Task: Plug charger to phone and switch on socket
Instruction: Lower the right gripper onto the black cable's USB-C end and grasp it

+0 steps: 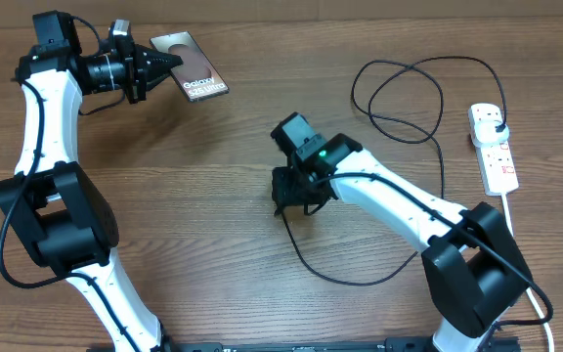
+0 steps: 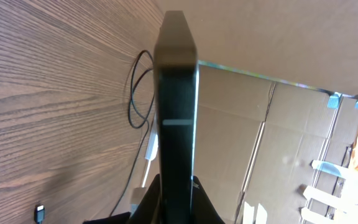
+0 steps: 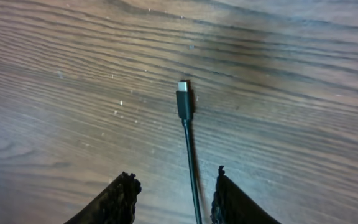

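Note:
My left gripper (image 1: 160,66) is shut on the phone (image 1: 193,78) at the back left, gripping one long side; the white lettering faces up. In the left wrist view the phone (image 2: 178,106) shows edge-on, rising from between the shut fingers (image 2: 176,202). The charger's thin black cable (image 1: 358,280) runs from the white plug (image 1: 497,124) in the socket (image 1: 498,156), through loops at the back, to the table's middle. My right gripper (image 1: 292,198) is open there. In the right wrist view the connector tip (image 3: 184,103) lies on the wood, and the cable (image 3: 192,174) passes between the open fingers (image 3: 174,194).
The cable's loops (image 1: 406,96) lie on the wooden table at the back right. The socket's white cord (image 1: 522,244) runs toward the front right edge. Cardboard walls (image 2: 278,130) stand behind the table.

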